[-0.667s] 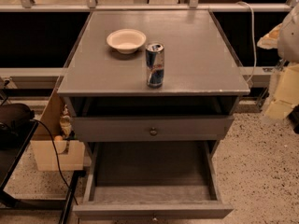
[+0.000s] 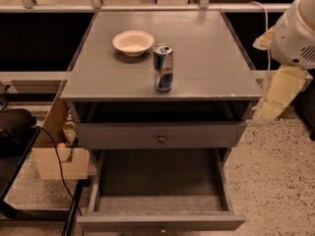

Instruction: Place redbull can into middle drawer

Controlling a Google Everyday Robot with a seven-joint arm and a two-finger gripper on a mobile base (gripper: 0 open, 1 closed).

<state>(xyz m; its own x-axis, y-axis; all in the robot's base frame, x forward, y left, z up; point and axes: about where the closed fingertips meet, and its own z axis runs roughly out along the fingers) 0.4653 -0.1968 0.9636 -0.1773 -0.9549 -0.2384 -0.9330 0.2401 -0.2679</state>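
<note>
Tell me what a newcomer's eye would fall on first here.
The redbull can stands upright near the front edge of the cabinet top, in front and right of the cream bowl. Below, the middle drawer is pulled out, its floor bare. The gripper hangs right of the cabinet top, apart from the can.

Cream bowl (image 2: pixel 133 42) on grey tabletop (image 2: pixel 211 58); knobbed drawer front (image 2: pixel 206 134) beneath; beige box (image 2: pixel 51 168) left.

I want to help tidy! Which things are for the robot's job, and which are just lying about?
For the job: redbull can, open middle drawer, gripper right of the cabinet.
Just lying about: cream bowl, closed drawer.
</note>
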